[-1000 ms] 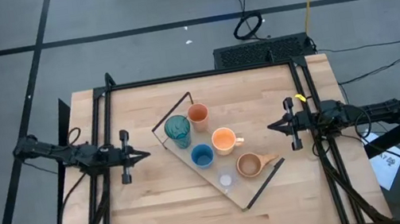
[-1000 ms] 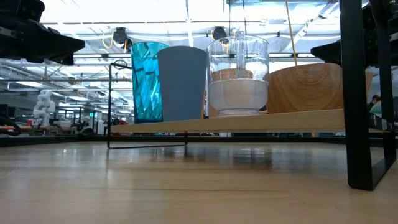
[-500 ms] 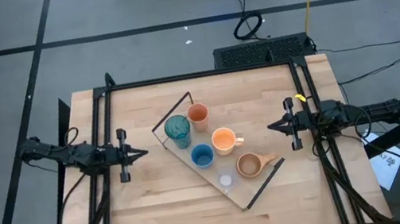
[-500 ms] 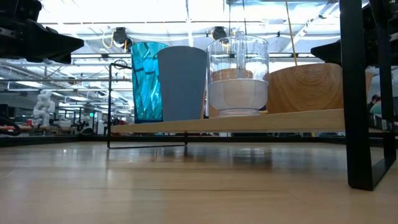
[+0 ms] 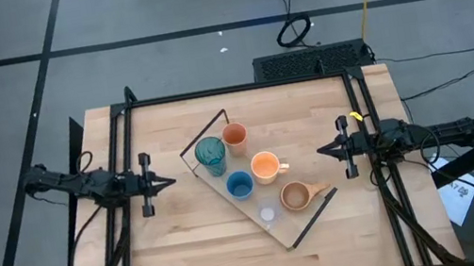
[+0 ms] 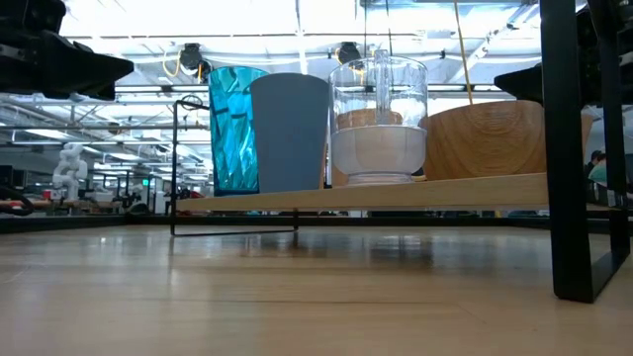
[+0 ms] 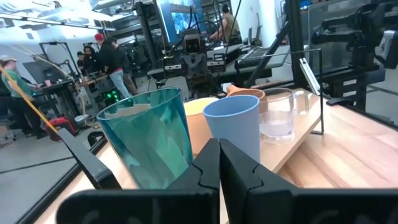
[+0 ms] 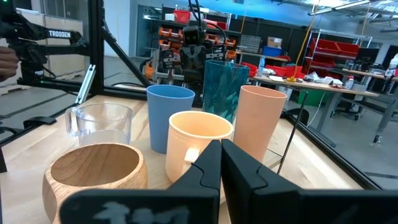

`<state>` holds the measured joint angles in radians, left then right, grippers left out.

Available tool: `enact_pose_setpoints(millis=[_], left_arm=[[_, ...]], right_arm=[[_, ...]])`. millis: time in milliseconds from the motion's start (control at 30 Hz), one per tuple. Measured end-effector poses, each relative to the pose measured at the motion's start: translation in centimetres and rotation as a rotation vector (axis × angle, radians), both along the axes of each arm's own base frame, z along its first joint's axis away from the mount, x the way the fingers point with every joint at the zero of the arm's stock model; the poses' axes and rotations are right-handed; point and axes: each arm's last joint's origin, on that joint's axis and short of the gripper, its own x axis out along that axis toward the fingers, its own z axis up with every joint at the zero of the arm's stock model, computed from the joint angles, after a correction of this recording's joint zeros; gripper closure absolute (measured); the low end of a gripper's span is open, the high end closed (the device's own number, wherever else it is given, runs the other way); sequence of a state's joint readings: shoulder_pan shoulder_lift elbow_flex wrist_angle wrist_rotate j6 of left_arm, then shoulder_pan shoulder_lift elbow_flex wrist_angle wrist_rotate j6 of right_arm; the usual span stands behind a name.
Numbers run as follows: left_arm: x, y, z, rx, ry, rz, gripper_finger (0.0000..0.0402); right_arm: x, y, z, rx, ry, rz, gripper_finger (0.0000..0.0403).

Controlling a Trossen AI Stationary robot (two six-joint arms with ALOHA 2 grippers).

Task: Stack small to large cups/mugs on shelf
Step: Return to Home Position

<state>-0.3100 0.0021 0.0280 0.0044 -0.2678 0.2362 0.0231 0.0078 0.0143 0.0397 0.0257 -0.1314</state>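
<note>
At the 5 o'clock end of the shelf (image 5: 285,227), which lies slantwise on the table (image 5: 190,255), stand the clear glass (image 5: 268,213) and the tan mug (image 5: 296,196). The glass is probably the most fragile and slippery piece, best taken by its handle or pinched gently over the rim. The tan mug looks wide and wood-grained, so it is likely sturdy and less slick, and its handle at 3 o'clock is the natural hold.

Mid-shelf are the blue cup (image 5: 240,185) and the orange mug (image 5: 265,166). Both seem light and stiff, so a rim pinch would suit them.

Level with these, the left gripper (image 5: 171,182) waits at 9 o'clock of the shelf and the right gripper (image 5: 320,150) at 3 o'clock. Both are well apart from the cups, fingers pressed together, holding nothing.

At the 11 o'clock end stand the teal tumbler (image 5: 211,154) and the small orange cup (image 5: 234,134). The tumbler is tall and may tip, so it wants a hold low on its wall.
</note>
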Motion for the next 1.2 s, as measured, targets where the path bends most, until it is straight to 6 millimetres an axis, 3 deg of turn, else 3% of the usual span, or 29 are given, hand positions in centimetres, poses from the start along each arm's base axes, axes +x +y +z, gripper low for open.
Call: enact_pose_setpoints(millis=[633,1200], left_arm=[[0.7,1.2,-0.6,-0.005,0.072,0.070,0.0397],[0.3,2.3,-0.2,0.005,0.009,0.147,0.0393]], right_arm=[[0.0,0.0,0.0,0.000,0.000,0.000,0.0403],[0.0,0.0,0.0,0.000,0.000,0.000,0.0403]])
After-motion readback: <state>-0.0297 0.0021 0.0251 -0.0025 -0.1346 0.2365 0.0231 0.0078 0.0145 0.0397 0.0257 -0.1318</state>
